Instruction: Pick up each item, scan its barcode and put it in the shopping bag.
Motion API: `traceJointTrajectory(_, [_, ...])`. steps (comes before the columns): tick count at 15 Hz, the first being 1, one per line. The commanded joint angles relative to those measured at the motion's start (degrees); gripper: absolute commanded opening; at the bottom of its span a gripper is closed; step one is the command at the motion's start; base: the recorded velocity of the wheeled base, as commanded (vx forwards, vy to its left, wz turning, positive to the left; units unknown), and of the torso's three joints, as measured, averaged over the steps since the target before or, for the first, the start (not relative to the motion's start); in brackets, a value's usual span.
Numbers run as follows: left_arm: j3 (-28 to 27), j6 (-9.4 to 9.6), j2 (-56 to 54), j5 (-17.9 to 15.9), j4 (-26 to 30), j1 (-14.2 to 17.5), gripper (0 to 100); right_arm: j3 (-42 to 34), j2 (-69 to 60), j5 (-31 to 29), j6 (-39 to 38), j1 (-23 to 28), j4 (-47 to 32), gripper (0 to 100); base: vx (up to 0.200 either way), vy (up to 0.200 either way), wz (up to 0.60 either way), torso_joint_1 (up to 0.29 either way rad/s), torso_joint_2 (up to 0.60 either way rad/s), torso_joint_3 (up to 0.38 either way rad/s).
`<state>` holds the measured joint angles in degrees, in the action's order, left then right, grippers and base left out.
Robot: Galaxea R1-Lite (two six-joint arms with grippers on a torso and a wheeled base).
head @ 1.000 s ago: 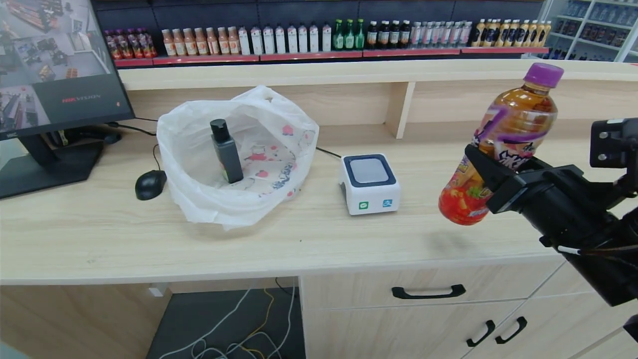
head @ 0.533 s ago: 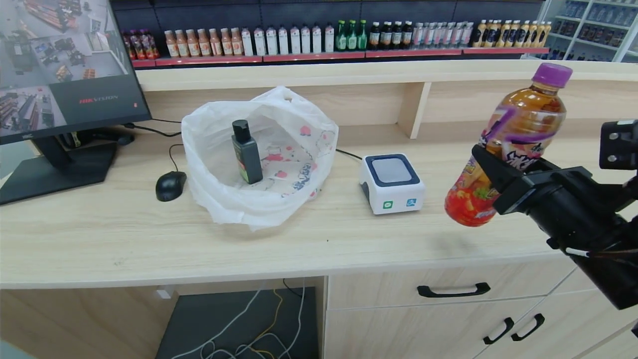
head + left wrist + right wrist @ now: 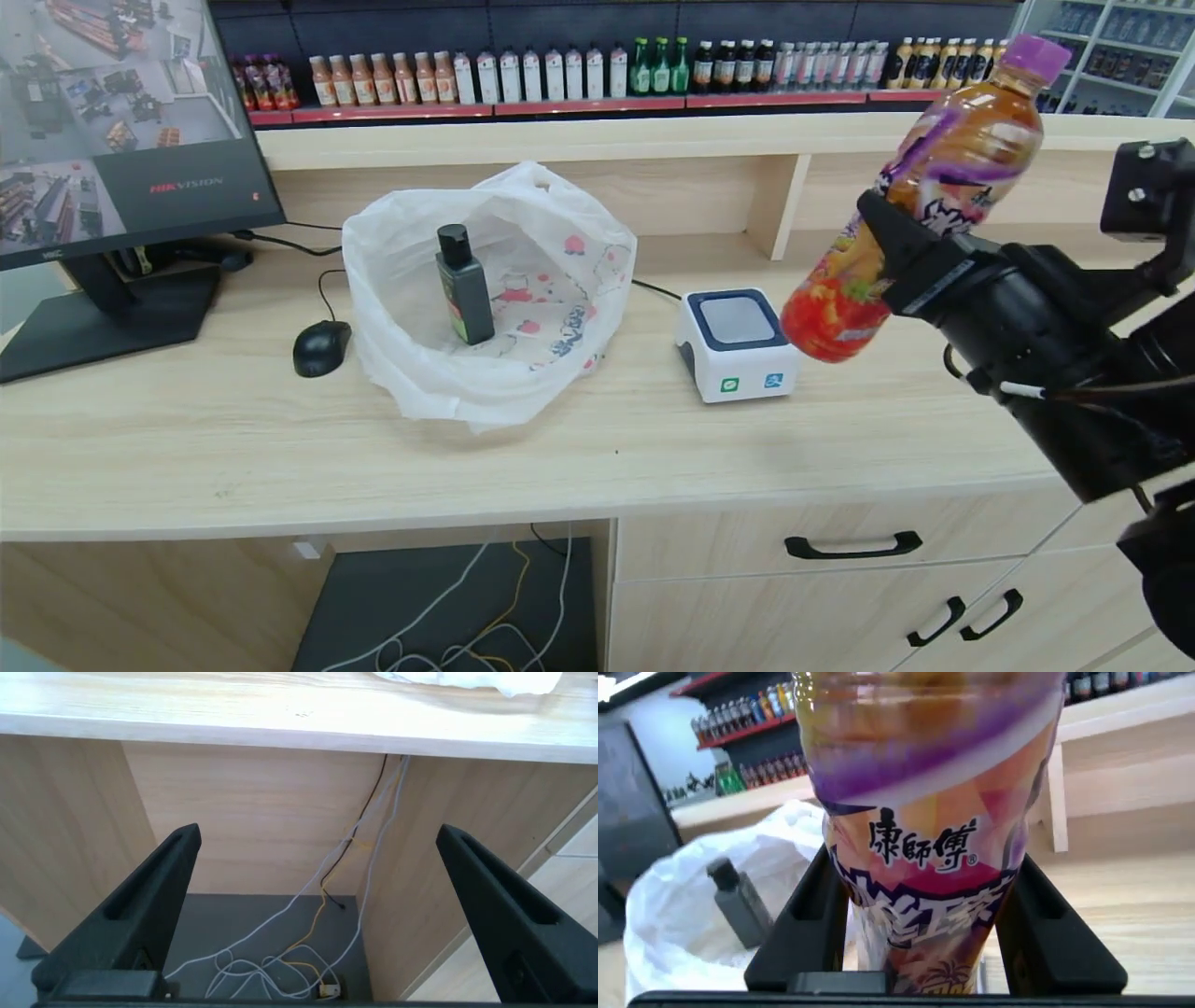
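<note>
Right gripper (image 3: 885, 245) clamps tilted tea bottle (image 3: 934, 177), cap toward 1 o'clock, at 2 o'clock of scanner (image 3: 736, 343). Left gripper (image 3: 318, 840) jaws wide apart in front of counter (image 3: 280, 709).

The drink bottle (image 3: 910, 201) is seen as clear, glossy plastic wrapped in a shiny printed film, and it is closed by a smooth purple plastic cap (image 3: 1034, 54). The shopping bag (image 3: 392, 364) is made of thin, crinkled, translucent white plastic. The dark bottle (image 3: 464, 294) is finished in dull, smooth plastic. The counter (image 3: 280, 439) is faced with pale, matt wood grain. The scanner (image 3: 738, 369) is cased in smooth white plastic, with a glossy window set on top. Matt black plastic is shown by the right gripper (image 3: 924, 924) and the left gripper (image 3: 318, 840).
</note>
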<state>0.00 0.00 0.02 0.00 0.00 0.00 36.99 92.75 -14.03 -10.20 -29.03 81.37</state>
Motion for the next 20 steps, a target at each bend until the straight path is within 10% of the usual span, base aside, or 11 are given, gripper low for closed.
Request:
traceJointTrajectory(1, [0.00, 0.00, -0.02, 0.00, 0.00, 0.00, 100, 8.37, 4.81, -4.16, -5.27, -3.58, -2.53, 0, 0.000, 0.000, 0.00, 0.000, 0.00, 0.000])
traceJointTrajectory(20, [0.00, 0.00, -0.02, 0.00, 0.00, 0.00, 100, 18.82, 12.99, -9.44, -56.86, -1.91, -13.34, 0, 0.000, 0.000, 0.00, 0.000, 0.00, 0.000])
